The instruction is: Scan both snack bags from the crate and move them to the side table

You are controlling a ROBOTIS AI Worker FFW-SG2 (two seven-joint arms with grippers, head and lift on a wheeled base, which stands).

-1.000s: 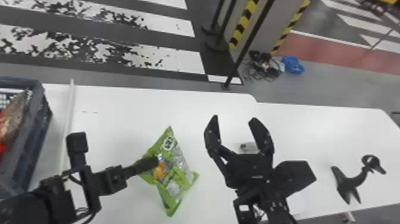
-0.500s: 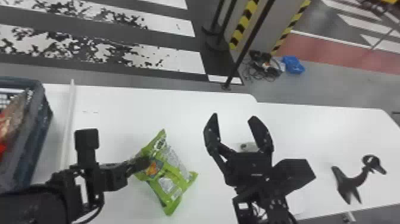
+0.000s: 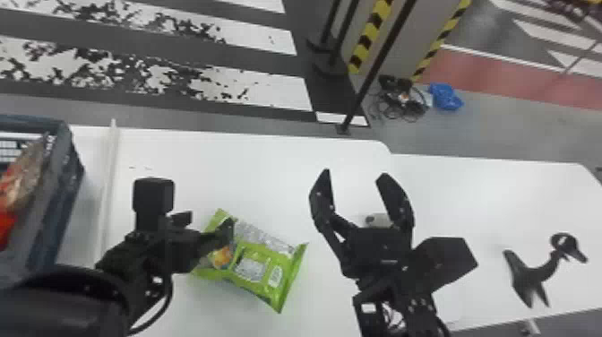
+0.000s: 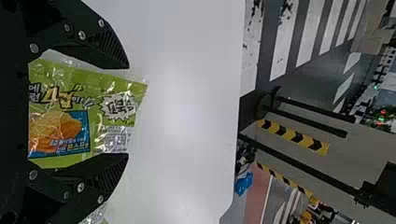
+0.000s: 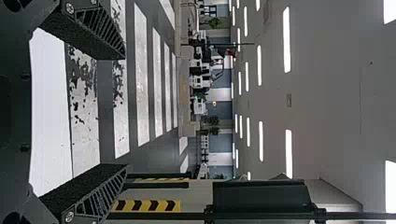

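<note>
To the right of the crate (image 3: 66, 197), on the white table (image 3: 251, 166), the head view finds the green bag (image 3: 260, 262) between the left gripper's opening fingers, its far end slanting away from the crate. Set farther right of the crate, the right gripper (image 3: 355, 174) stands wide and empty. Inside the crate lies a second bag, red and clear (image 3: 21, 183). Principal hazard: the green bag appears held towards one end, so a quick swing could let the loose end droop or twist and the wrapper slip. Should its print panel fold or turn away, a scan would probably fail. The right gripper lies on the side away from the crate; a low sweep that way risks a knock between the two, or against the black curved object (image 3: 533, 273) beyond. From the left wrist view, the fingers stand well apart with the bag's printed face between them; wrapper shows past one finger as well. No grip on the bag now: when it is gripped, too little squeeze may drop it, too much may crush the contents. From the right wrist view, the fingers are spread with nothing between; no fault, provided that arm keeps clear of the transfer.
</note>
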